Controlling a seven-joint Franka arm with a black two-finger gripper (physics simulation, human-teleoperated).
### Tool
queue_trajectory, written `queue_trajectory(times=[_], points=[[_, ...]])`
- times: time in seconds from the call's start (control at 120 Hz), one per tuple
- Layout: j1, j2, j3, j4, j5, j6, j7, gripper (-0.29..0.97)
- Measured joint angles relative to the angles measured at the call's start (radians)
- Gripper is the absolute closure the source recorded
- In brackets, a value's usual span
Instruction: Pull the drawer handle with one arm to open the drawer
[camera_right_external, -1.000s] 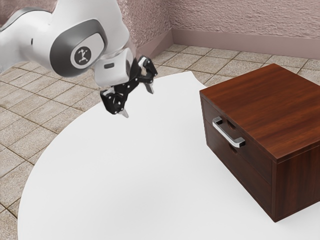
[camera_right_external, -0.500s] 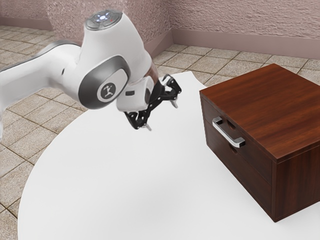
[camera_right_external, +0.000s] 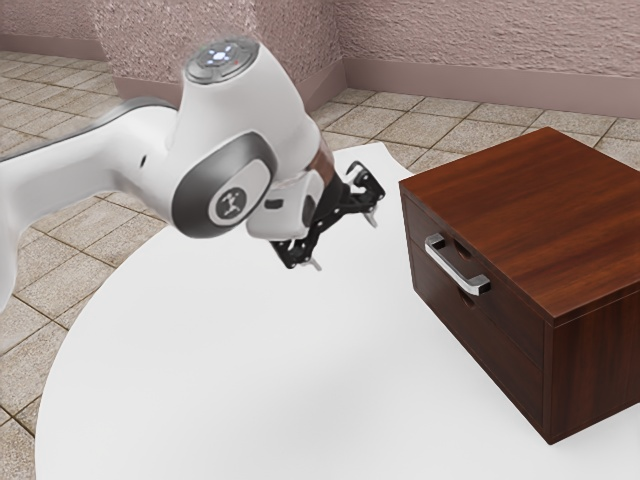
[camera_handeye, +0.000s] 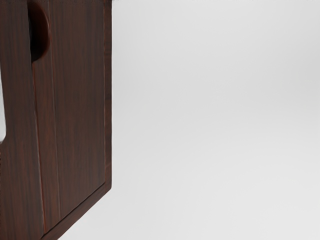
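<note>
Gripper (camera_right_external: 344, 243) nearer the drawer handle (camera_right_external: 457, 265)

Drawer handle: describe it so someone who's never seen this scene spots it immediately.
On the white table stands a dark wooden cabinet, at the exterior view's right. On its upper drawer front, facing the arm, sits the drawer handle: a silver metal bar, the only shiny, light part on the brown wood.

White table (camera_right_external: 230, 390), drawer cabinet (camera_right_external: 530, 215) atop
</note>
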Motion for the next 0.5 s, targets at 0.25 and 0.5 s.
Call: queue_trajectory(times=[0.25,0.5], points=[[-0.023,0.004,0.000,-0.009,0.000,0.021,0.014,0.00],[-0.058,0.030,0.000,-0.028,0.000,0.094,0.024,0.00]])
